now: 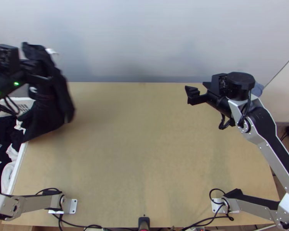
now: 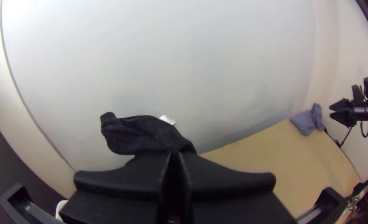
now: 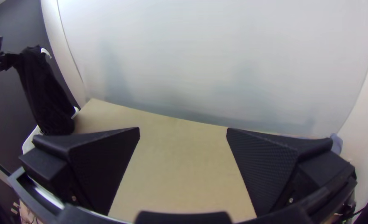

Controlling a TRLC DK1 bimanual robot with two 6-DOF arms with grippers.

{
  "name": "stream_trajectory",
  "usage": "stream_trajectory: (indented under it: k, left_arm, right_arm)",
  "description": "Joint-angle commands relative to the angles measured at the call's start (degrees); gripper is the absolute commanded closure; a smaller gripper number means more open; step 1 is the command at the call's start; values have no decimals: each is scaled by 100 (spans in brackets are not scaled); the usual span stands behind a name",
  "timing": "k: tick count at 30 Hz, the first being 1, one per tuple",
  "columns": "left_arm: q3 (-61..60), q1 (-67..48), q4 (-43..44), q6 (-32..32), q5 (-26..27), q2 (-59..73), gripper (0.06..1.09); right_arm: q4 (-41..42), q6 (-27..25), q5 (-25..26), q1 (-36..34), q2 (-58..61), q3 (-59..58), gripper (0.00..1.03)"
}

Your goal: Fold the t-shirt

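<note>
One raised arm [image 1: 6, 61], the left, dangles black cloth [image 1: 49, 109] from clenched jaws; the raised right arm [image 1: 239, 85] has parted jaws.

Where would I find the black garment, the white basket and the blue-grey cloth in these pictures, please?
Black garment [image 1: 48, 115]: top view, on its hanging lower part.
White basket [image 1: 19, 165]: top view, on its rim beside the table.
Blue-grey cloth [image 2: 306, 121]: left wrist view, on its bunched middle.
</note>
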Motion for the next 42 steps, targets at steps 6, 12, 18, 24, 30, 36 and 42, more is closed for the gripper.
stream_trajectory:
  k: [6, 12, 18, 24, 30, 36, 42]
  left_arm:
    - [98, -2125, -303, 3, 20, -440, 105]
    - [-1449, -2898, -506, 285, 20, -835, 105]
    - [-2934, -3557, -919, 680, 20, -1073, 105]
    - [-3470, -4550, -1015, 566, 20, -1081, 105]
    - [-3286, -4462, -31, 118, -33, -264, 105]
    - [-2749, -4515, 663, -348, -15, 668, 105]
    - [-2547, -4761, 1314, -770, -42, 1661, 105]
  right_arm:
    - [98, -41, 7, -299, -361, -371, 5]
    - [115, -32, 7, -343, -449, -459, 5]
    - [124, -32, 7, -422, -634, -679, 5]
    - [133, -58, 7, -536, -792, -802, 5]
    - [177, -67, 7, -615, -854, -898, 5]
    - [291, 3, 7, -685, -1029, -1153, 5]
    - [449, 12, -2, -826, -1214, -1443, 5]
